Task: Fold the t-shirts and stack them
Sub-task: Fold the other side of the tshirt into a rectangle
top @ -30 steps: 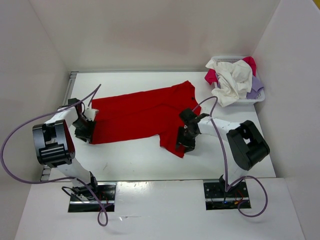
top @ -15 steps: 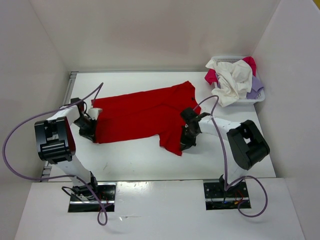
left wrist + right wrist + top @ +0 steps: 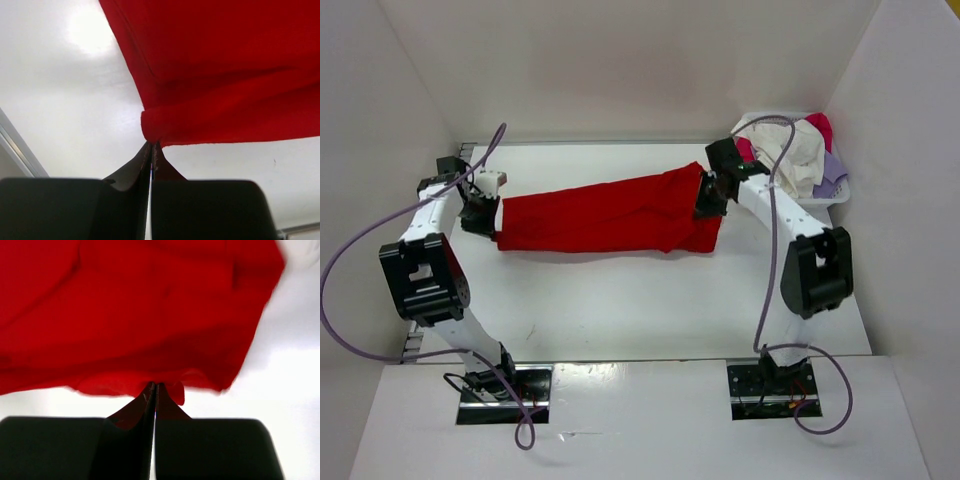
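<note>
Grips with the left tool (image 3: 151, 145) shut tight on a rolled edge of the red t-shirt (image 3: 225, 75), both fingers pressed flat together and the cloth bunched right at their tips. Spreads from that pinch up and to the right across the left wrist view, one layer folded over another, above the white table (image 3: 60, 100).

Grips likewise with the right tool (image 3: 152, 385), fingers closed to a thin line on a small fold at the shirt's lower edge, red cloth filling the view above the tips and blurring toward the upper right corner.

From above, sets the left tool (image 3: 480, 213) at the shirt's left end and the right tool (image 3: 708, 200) at its right end, well apart. Stretches the red t-shirt (image 3: 600, 215) between them as a long, narrow band across the far half of the table, its right end a little farther back than its left. Cannot tell whether the middle of the band rests on the table or hangs just clear of it.

Beyond the right tool, in the far right corner, holds a white mesh basket (image 3: 828, 199) heaped with more t-shirts: off-white t-shirt (image 3: 790, 150) draped on top, pinkish red t-shirt (image 3: 820, 128) showing at the back, lavender purple t-shirt (image 3: 832, 170) at the right side.
</note>
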Motion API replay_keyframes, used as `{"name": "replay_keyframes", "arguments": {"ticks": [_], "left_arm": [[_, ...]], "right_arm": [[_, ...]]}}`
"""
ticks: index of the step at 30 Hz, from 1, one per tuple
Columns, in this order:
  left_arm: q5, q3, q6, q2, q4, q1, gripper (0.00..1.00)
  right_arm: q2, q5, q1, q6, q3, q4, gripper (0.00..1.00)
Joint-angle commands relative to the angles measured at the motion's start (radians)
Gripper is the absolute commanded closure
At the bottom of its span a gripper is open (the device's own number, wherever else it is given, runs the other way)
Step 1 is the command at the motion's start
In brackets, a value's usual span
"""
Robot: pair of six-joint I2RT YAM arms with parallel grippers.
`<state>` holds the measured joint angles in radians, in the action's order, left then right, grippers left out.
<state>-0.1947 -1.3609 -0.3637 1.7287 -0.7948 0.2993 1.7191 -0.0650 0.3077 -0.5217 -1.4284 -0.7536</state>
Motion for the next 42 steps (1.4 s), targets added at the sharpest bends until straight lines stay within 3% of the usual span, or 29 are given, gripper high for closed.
{"name": "replay_keyframes", "arguments": {"ticks": [1,8,19,28,35,36,37,39,42], "left_arm": [[-0.029,-0.078,0.020,0.067,-0.011,0.003,1.00],[-0.052,-0.138,0.051,0.166,0.000,0.003,1.00],[-0.032,-0.178,0.069,0.232,0.011,-0.017,1.00],[-0.002,-0.149,0.069,0.232,0.020,-0.017,1.00],[-0.002,-0.201,0.111,0.253,0.020,-0.017,1.00],[-0.002,-0.201,0.121,0.265,0.020,-0.026,1.00],[-0.002,-0.217,0.132,0.275,0.020,-0.026,0.99],[-0.002,-0.250,0.144,0.285,0.020,-0.026,0.93],[-0.021,-0.314,0.186,0.295,0.031,-0.026,0.87]], "right_arm": [[0.144,0.025,-0.056,0.098,-0.168,-0.004,1.00],[0.370,0.025,-0.074,0.155,-0.504,-0.055,1.00],[0.747,0.016,-0.074,0.224,-1.086,-0.300,1.00],[0.810,-0.009,-0.074,0.233,-1.144,-0.300,1.00],[0.860,-0.009,-0.084,0.233,-1.193,-0.300,0.79],[0.860,-0.009,-0.084,0.233,-1.207,-0.291,0.69],[0.860,-0.009,-0.093,0.233,-1.207,-0.291,0.66],[0.869,-0.022,-0.093,0.233,-1.234,-0.291,0.56],[0.828,-0.033,-0.093,0.245,-1.244,-0.291,0.50]]}}
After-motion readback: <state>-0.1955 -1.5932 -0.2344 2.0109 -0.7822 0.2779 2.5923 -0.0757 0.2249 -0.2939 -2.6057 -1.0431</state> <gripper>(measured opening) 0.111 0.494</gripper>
